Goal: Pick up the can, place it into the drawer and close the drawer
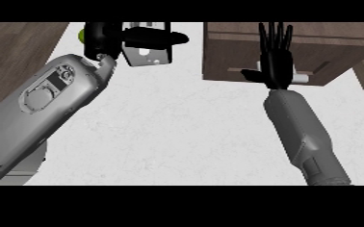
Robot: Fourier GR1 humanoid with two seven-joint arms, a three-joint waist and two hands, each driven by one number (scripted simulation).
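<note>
**Fig. – pick-up stage, seen from above the counter.** Can point(82, 34): only a yellow-green sliver shows, top left, tucked at the far side of the left hand point(104, 33) and above the white counter point(177, 125). The hand hides the rest, so can't tell whether the can is gripped or merely touched. Right hand point(277, 57): flat open, holding nothing, shown over the wooden drawer point(227, 53) front by its pale handle point(304, 78). Step, prob.: pick-up. Next calls for carrying the can rightward to the drawer. Drawer's top is cut off by the view edge; interior & how far it's open are unclear.
</note>
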